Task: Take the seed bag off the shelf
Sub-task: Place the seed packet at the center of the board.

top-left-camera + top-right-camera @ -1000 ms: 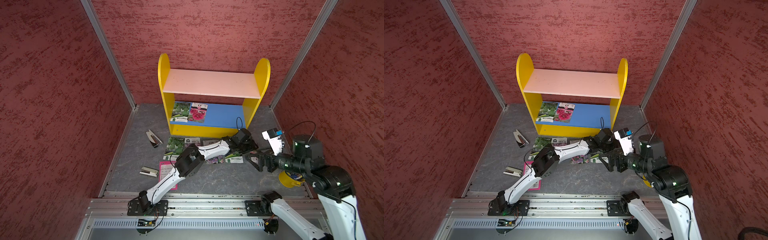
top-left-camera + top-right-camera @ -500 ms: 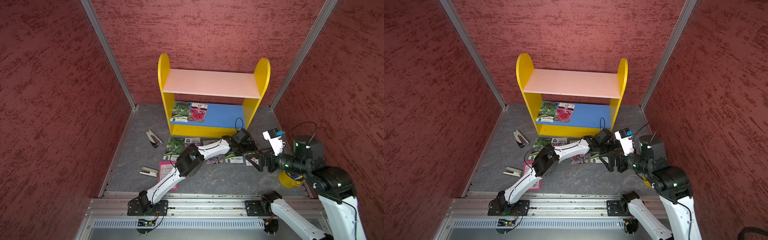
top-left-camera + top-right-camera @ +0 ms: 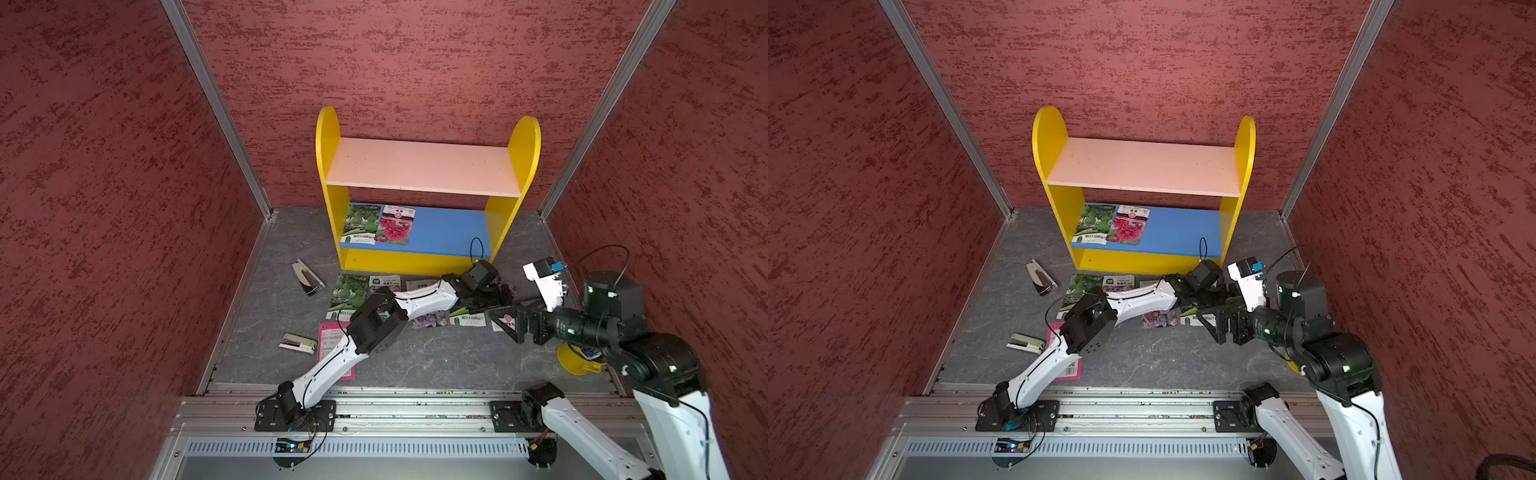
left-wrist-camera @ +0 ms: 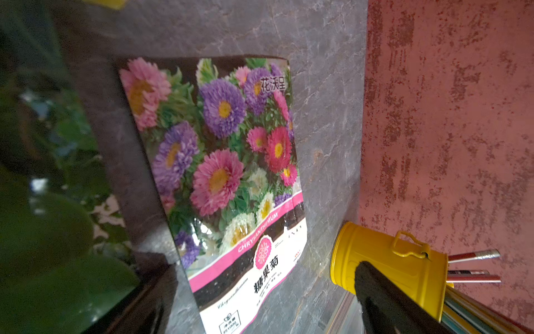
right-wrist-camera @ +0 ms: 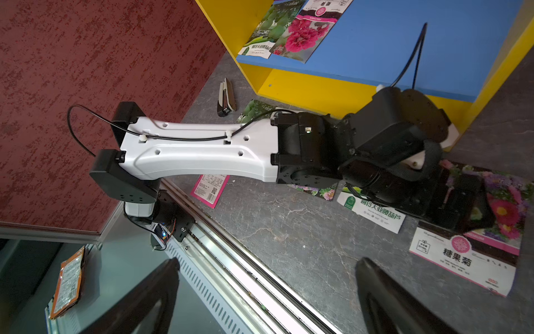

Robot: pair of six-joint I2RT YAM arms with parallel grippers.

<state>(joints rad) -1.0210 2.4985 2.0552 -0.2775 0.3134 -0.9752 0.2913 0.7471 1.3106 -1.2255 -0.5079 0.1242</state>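
The shelf (image 3: 419,166) (image 3: 1142,166) stands against the back wall, its pink upper board bare. On its blue lower board lie two seed bags side by side: a green gourd one (image 3: 360,223) (image 5: 270,29) and a pink flower one (image 3: 395,225) (image 5: 312,29). My left gripper (image 3: 496,293) (image 4: 260,303) is low over the floor in front of the shelf's right end. It is open, its fingers on either side of a chrysanthemum seed bag (image 4: 225,162) (image 5: 476,260) that lies flat on the floor. My right gripper (image 3: 505,322) (image 5: 265,295) hovers open and empty well above it.
Several more seed bags (image 3: 353,291) and a pink packet (image 3: 332,345) lie on the grey floor under the left arm. Two staplers (image 3: 307,277) (image 3: 298,343) sit to the left. A yellow pen bucket (image 3: 575,359) (image 4: 387,260) stands by the right wall. Red walls enclose three sides.
My left gripper's jaws have opened and the chrysanthemum bag now lies loose on the floor. Both arms have barely shifted.
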